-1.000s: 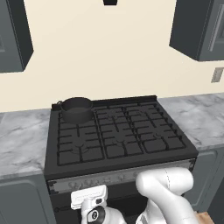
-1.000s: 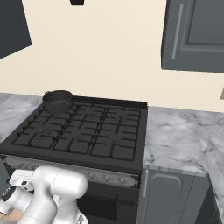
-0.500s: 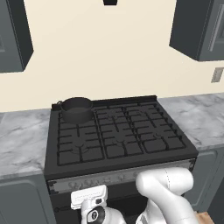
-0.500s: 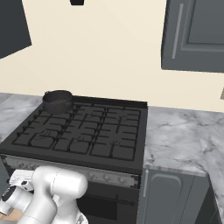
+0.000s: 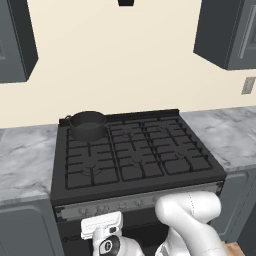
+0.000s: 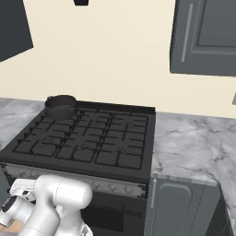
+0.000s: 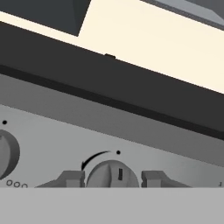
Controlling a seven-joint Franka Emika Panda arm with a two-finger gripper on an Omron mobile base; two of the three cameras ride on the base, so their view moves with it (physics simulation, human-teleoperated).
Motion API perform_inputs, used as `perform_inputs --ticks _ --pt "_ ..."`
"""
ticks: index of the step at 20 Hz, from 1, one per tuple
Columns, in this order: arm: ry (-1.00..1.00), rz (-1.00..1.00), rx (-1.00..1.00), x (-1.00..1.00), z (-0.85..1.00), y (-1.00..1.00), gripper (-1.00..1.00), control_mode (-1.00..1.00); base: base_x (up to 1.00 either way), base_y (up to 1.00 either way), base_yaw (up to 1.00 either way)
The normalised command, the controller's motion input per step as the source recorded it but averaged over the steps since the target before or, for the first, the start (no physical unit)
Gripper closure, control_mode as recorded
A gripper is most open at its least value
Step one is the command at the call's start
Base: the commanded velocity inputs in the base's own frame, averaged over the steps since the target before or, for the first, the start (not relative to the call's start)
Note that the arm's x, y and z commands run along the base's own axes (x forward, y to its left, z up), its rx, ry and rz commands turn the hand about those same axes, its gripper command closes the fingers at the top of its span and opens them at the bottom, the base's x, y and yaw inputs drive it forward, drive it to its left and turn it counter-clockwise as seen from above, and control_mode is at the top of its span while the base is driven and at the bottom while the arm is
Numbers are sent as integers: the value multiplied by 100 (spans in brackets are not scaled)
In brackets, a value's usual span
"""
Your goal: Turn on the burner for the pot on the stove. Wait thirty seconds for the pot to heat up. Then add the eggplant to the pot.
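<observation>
Grey marble desk flanking stove [image 5: 135,160], pot [image 5: 88,124] on rear-left burner [image 5: 89,134], tool [image 7: 112,179] parted around front-strip knob [image 7: 113,174] without visible contact; judged early: ignition pending, heating wait and eggplant transfer outstanding.

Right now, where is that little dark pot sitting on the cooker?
The pot sits on the stove's back left burner, against the cream wall; in the right base view it is also at the far left corner.

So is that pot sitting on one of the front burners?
No, the pot sits on the back left corner of the stove, by the wall.
</observation>
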Motion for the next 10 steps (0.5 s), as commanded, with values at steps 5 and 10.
perform_inputs --ticks 5,10 --pt "0 0 0 0 0 0 100 -100 0 0 0" --pt "0 7 -1 -3 0 0 100 -100 0 0 0"
